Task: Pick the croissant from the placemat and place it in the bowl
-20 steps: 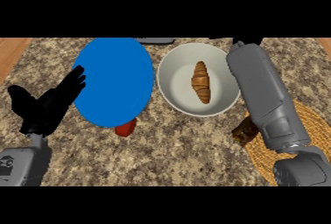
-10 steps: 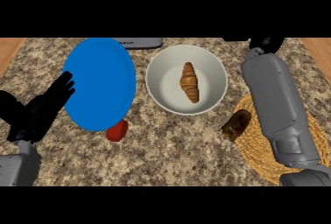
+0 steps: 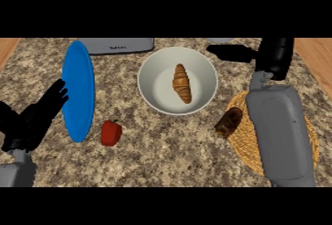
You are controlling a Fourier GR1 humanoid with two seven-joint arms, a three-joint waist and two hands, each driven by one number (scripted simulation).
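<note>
Speckled worktop (image 3: 162,140): croissant (image 3: 182,83) in the bowl (image 3: 156,94); pepper (image 3: 111,133) beside blue plate (image 3: 77,88); left hand (image 3: 35,118) fingers straight; right hand (image 3: 272,55) fingers unclear.

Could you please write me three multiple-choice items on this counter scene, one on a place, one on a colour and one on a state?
1. Where does the croissant lie?
A. in the white bowl
B. on the woven placemat
C. on the blue plate

2. What colour is the pepper?
A. green
B. red
C. yellow

3. How is the left hand?
A. curled round the pepper
B. open, holding nothing
C. pressing the bowl

Answers: 1 A, it rests inside the bowl's rim; 2 B, it is red beside the plate; 3 B, its fingers are straight and touch only the plate's edge.
</note>
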